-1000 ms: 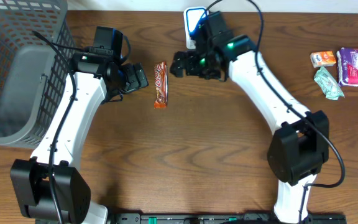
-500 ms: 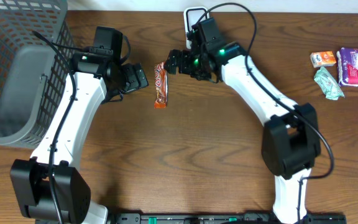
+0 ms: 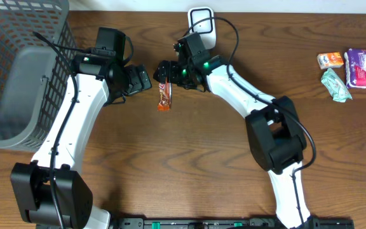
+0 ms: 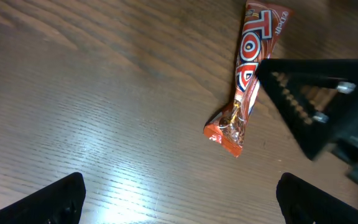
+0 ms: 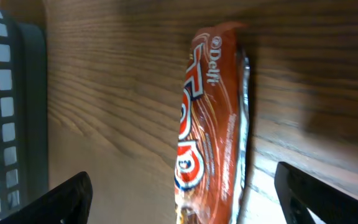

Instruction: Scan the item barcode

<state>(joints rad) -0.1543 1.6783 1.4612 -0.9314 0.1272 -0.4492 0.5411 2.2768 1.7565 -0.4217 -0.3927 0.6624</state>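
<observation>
Overhead, a grey mesh basket (image 3: 18, 70) stands at the far left of the wooden desk (image 3: 189, 159). Just to its right the left arm reaches up the desk, and the left gripper (image 3: 142, 79) points toward the candy bar (image 3: 164, 90). Its jaws are spread wide and have hold of nothing. In the left wrist view both fingertips (image 4: 61, 199) sit at the bottom corners with bare wood between them, and the bar lies ahead of them, apart.

The candy bar is in a red-orange wrapper with "TOP" in large letters. It lies flat on the desk, lengthwise up and down in the overhead view, between the two grippers.

The right gripper (image 3: 164, 70) is right over the bar's upper end. Its jaws are wide open, one on each side of the wrapper. The right wrist view shows the bar running up the middle of the frame, with a dark fingertip (image 5: 61, 202) low at each side and clear of it. The pictures do not show whether any finger touches the wrapper. From the left wrist camera, one black toothed finger crosses over the bar's upper half.

Behind the right gripper, at the desk's top edge, stands a white scanner (image 3: 201, 19). At the far right lie a small orange box (image 3: 330, 60), a green packet (image 3: 335, 84) and a purple and white pack (image 3: 365, 67), well apart from the bar.
</observation>
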